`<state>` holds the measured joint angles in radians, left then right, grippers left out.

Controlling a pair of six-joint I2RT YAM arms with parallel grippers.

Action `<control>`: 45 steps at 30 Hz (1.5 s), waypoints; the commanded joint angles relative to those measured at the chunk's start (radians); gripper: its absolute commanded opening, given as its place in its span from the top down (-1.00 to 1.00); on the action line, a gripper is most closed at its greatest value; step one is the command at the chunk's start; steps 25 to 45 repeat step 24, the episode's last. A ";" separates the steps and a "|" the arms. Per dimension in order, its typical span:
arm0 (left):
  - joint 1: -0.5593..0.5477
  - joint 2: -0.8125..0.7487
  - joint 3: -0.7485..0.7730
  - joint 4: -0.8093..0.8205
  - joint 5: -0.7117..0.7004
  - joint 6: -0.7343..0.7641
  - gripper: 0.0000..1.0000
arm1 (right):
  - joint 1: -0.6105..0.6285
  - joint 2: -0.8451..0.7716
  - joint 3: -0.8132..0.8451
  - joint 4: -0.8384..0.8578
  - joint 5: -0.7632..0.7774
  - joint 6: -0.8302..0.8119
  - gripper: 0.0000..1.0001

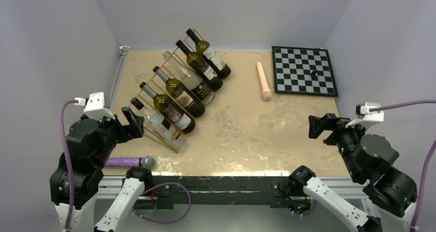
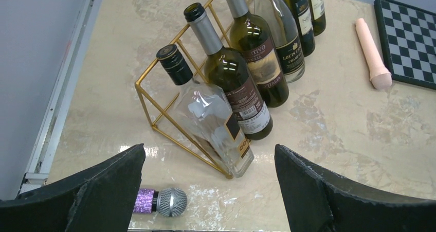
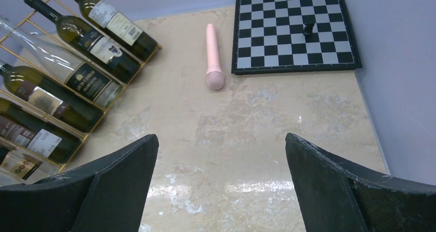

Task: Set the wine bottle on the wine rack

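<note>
Wine rack (image 2: 144,103), gold wire, six bottles (image 1: 176,113) lying across its slots, your left gripper (image 1: 132,121) and right gripper (image 1: 316,125) spread wide, both empty.

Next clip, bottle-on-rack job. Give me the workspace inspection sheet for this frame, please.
Surface: beige marbled table, no spills seen.
Job's things: gold wire wine rack on the left holds six bottles lying side by side; no bottle seen off it.
Clutter: chessboard at the far right with one dark piece; pink cylinder beside it; purple microphone at the near left edge.
Pincers: left pincer and right pincer both open, empty.
Cables: purple cable at each wrist; another loops below the near edge.
Surroundings: plain pale walls on three sides.
</note>
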<state>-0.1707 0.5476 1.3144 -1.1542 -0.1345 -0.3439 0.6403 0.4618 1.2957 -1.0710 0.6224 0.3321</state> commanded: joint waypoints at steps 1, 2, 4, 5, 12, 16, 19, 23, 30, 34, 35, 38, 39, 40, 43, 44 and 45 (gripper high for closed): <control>-0.001 -0.010 -0.013 -0.014 -0.010 0.001 -0.99 | 0.000 -0.034 0.005 0.023 -0.041 0.004 -0.96; -0.001 -0.012 -0.015 -0.013 -0.007 -0.006 -0.99 | 0.001 -0.036 0.008 0.020 -0.044 0.008 -0.96; -0.001 -0.013 -0.009 -0.010 -0.009 -0.018 -0.99 | 0.000 -0.042 0.013 0.013 -0.050 0.017 -0.96; -0.001 -0.011 -0.004 -0.009 -0.010 -0.022 -0.99 | 0.000 -0.044 0.015 0.011 -0.055 0.020 -0.96; -0.001 -0.004 0.054 -0.004 0.096 -0.017 -0.99 | 0.000 -0.064 0.040 -0.004 -0.072 0.025 -0.96; -0.001 -0.023 0.054 0.013 0.120 0.001 -0.99 | 0.000 -0.068 0.047 -0.010 -0.083 0.033 -0.95; -0.001 -0.032 0.052 0.019 0.123 0.018 -0.99 | 0.000 -0.073 0.051 -0.013 -0.083 0.035 -0.96; -0.001 -0.053 0.042 0.047 0.107 0.022 -0.99 | 0.000 -0.074 0.059 -0.015 -0.087 0.036 -0.95; -0.001 -0.054 0.042 0.053 0.107 0.020 -0.99 | 0.000 -0.074 0.058 -0.015 -0.086 0.035 -0.96; -0.001 -0.054 0.042 0.053 0.107 0.020 -0.99 | 0.000 -0.074 0.058 -0.015 -0.086 0.035 -0.96; -0.001 -0.054 0.042 0.053 0.107 0.020 -0.99 | 0.000 -0.074 0.058 -0.015 -0.086 0.035 -0.96; -0.001 -0.054 0.042 0.053 0.107 0.020 -0.99 | 0.000 -0.074 0.058 -0.015 -0.086 0.035 -0.96; -0.001 -0.054 0.042 0.053 0.107 0.020 -0.99 | 0.000 -0.074 0.058 -0.015 -0.086 0.035 -0.96; -0.001 -0.054 0.042 0.053 0.107 0.020 -0.99 | 0.000 -0.074 0.058 -0.015 -0.086 0.035 -0.96; -0.001 -0.054 0.042 0.053 0.107 0.020 -0.99 | 0.000 -0.074 0.058 -0.015 -0.086 0.035 -0.96; -0.001 -0.054 0.042 0.053 0.107 0.020 -0.99 | 0.000 -0.074 0.058 -0.015 -0.086 0.035 -0.96; -0.001 -0.054 0.042 0.053 0.107 0.020 -0.99 | 0.000 -0.074 0.058 -0.015 -0.086 0.035 -0.96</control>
